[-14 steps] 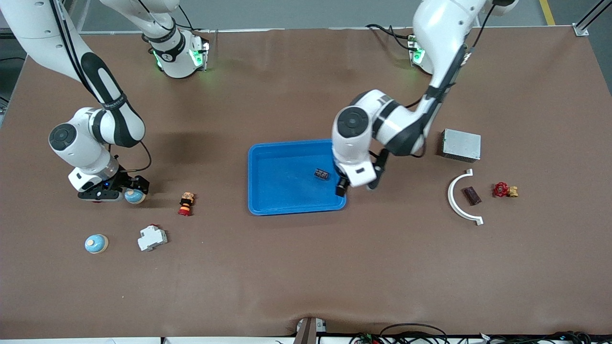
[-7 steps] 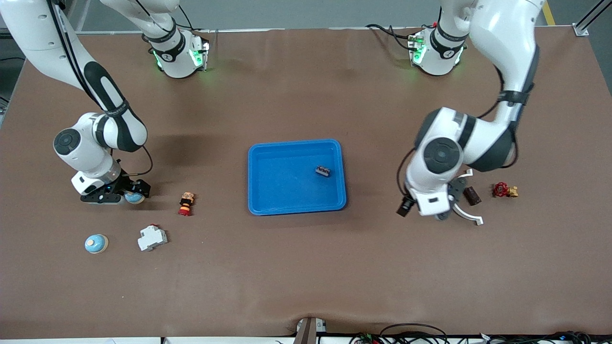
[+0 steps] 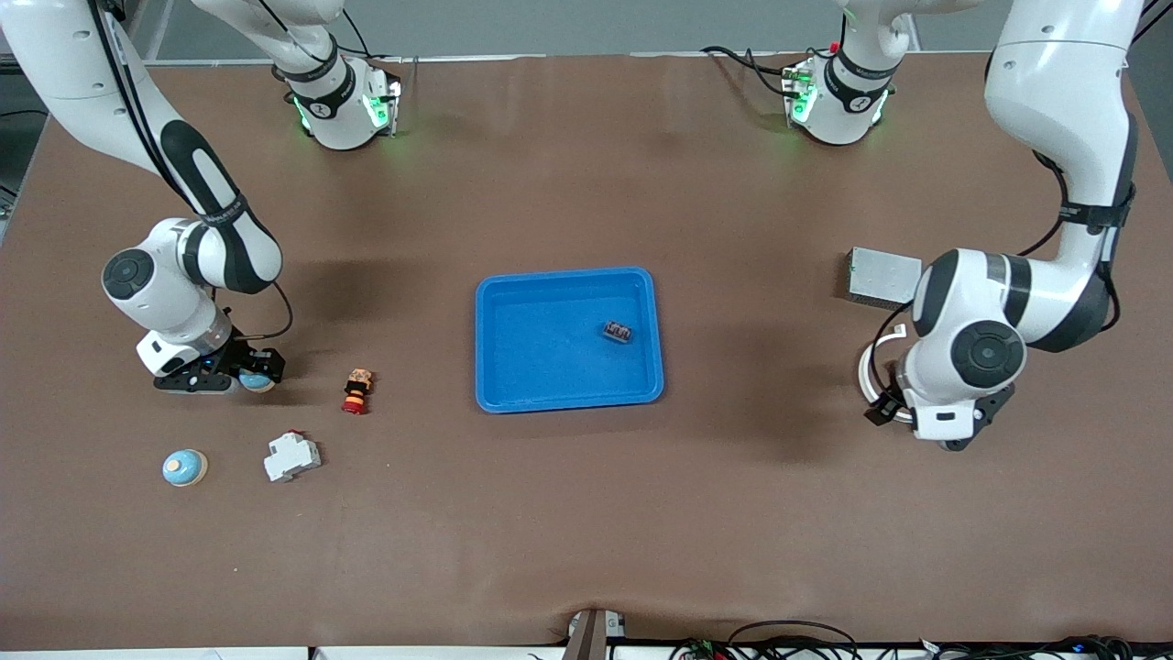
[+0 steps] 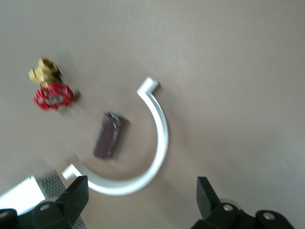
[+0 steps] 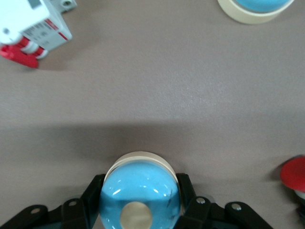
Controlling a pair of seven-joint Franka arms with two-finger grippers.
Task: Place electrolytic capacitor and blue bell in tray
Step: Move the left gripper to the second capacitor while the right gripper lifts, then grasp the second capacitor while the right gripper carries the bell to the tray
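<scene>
The bright-blue tray [image 3: 513, 367] lies mid-table with a small dark part [image 3: 619, 331] in it. My right gripper [image 3: 246, 375] is down at the table toward the right arm's end, shut on a blue bell [image 3: 260, 382]. In the right wrist view its fingers [image 5: 187, 196] press both sides of the bell [image 5: 140, 188], which stands on the table. My left gripper [image 3: 951, 438] is open and empty over a white curved piece [image 3: 866, 365]. In the left wrist view its fingertips [image 4: 76, 195] stand wide apart, with the curved piece [image 4: 159, 138] below.
A second blue bell [image 3: 184, 467], a white breaker [image 3: 291, 456] and a red push button [image 3: 356, 391] lie near the right gripper. A grey metal box [image 3: 882, 277] stands toward the left arm's end. A dark maroon piece [image 4: 108, 136] and a red-handled brass valve [image 4: 50, 90] lie by the curved piece.
The left arm swung from the tray's edge to its own end of the table, over the curved piece. The right gripper sank and closed around the blue bell.
</scene>
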